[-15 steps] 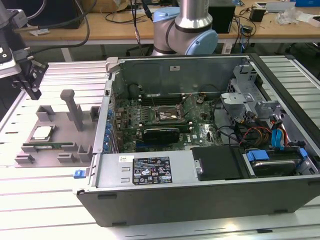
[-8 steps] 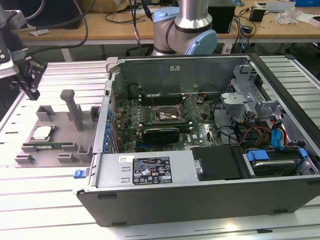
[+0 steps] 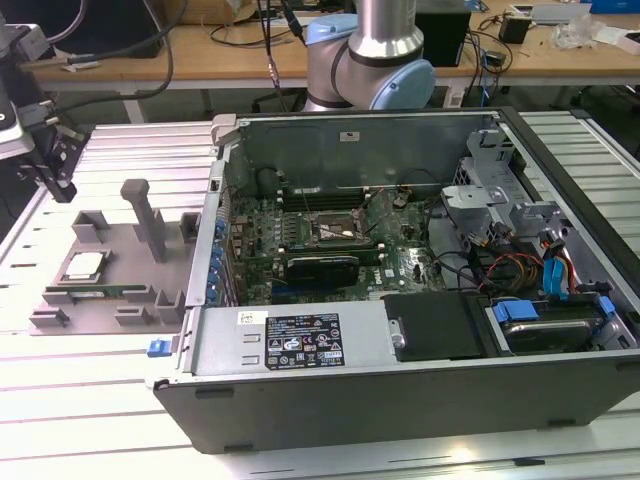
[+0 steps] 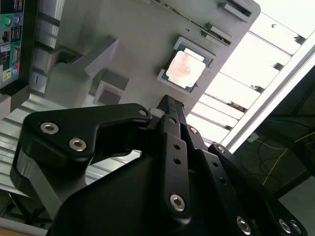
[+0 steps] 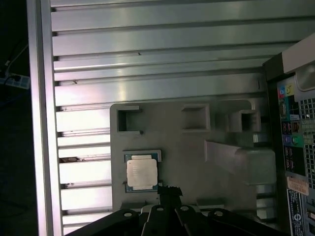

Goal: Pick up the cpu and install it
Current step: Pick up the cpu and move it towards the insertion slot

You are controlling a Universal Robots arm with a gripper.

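Observation:
The cpu (image 3: pixel 83 265) is a small square chip with a silver top. It lies flat in a recess of the grey fixture plate (image 3: pixel 120 255) at the exterior view's left, outside the computer case. Both wrist views show the cpu (image 4: pixel 184 70) (image 5: pixel 141 173) just beyond my black fingertips. My gripper (image 3: pixel 60 185) (image 4: pixel 170 104) (image 5: pixel 170 190) hangs above the plate's far side, clear of the chip, with its fingers pressed together and nothing between them. The metal-framed socket (image 3: pixel 335 232) sits in the middle of the motherboard inside the open case.
The open computer case (image 3: pixel 400 340) lies on the slotted aluminium table (image 3: pixel 110 150), its wall right beside the fixture plate. A grey post (image 3: pixel 145 215) stands up from the plate near the cpu. A thin green memory stick (image 3: pixel 95 292) rests along the plate's near edge.

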